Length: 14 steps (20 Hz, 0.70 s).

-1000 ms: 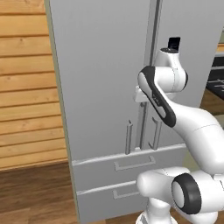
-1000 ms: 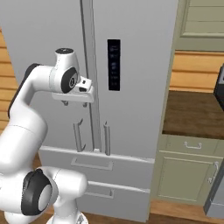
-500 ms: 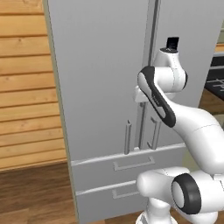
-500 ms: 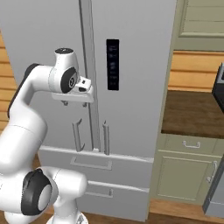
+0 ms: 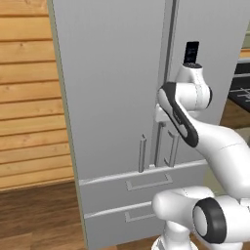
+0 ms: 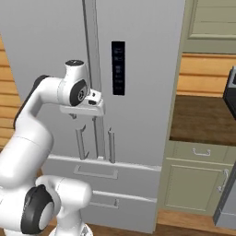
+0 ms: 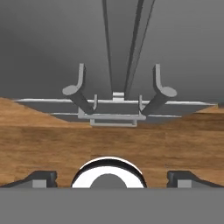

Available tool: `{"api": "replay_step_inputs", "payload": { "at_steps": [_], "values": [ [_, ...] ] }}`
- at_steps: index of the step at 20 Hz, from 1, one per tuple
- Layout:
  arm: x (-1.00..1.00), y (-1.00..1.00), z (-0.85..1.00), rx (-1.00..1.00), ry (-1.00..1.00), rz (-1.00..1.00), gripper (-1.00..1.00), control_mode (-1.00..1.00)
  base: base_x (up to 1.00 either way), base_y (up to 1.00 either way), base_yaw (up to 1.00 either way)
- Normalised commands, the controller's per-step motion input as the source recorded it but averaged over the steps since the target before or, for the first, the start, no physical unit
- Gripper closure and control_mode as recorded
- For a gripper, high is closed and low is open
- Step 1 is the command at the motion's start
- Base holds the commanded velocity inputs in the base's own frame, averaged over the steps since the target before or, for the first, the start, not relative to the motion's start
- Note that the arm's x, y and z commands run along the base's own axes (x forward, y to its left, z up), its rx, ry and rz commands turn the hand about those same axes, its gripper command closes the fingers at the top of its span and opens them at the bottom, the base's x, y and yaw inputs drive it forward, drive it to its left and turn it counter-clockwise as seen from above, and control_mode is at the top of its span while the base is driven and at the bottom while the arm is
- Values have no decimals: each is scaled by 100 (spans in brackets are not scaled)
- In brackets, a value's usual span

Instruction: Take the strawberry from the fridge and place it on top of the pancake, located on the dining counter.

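The fridge (image 5: 107,88) (image 6: 143,115) (image 7: 52,43) is tall and light grey, and both its doors are closed. Its two vertical bar handles (image 5: 142,154) (image 6: 111,145) (image 7: 78,83) flank the centre seam. My gripper (image 6: 85,115) (image 7: 112,178) hangs close in front of the seam, just above the handles, and points down along the doors. Its fingertips (image 7: 41,177) stand far apart and open, with nothing between them. The strawberry is hidden behind the closed doors. The pancake and the dining counter are out of view.
Two drawers (image 5: 146,183) (image 6: 99,173) run across the fridge's lower part, and a black display panel (image 6: 118,68) sits on the right door. A wooden plank wall (image 5: 27,97) stands on the left. A dark brown worktop (image 6: 203,120) over pale green cabinets lies on the right.
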Motion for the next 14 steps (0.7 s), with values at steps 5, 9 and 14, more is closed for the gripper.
{"api": "replay_step_inputs", "payload": {
  "at_steps": [5,9,14],
  "values": [
    [8,-65,-64,2,-6,1,-100,-100,0,0,0],
    [45,-38,-33,2,-2,12,-100,-100,0,0,0],
    [51,-21,-17,-1,0,7,-100,-100,0,0,0]
  ]
}}
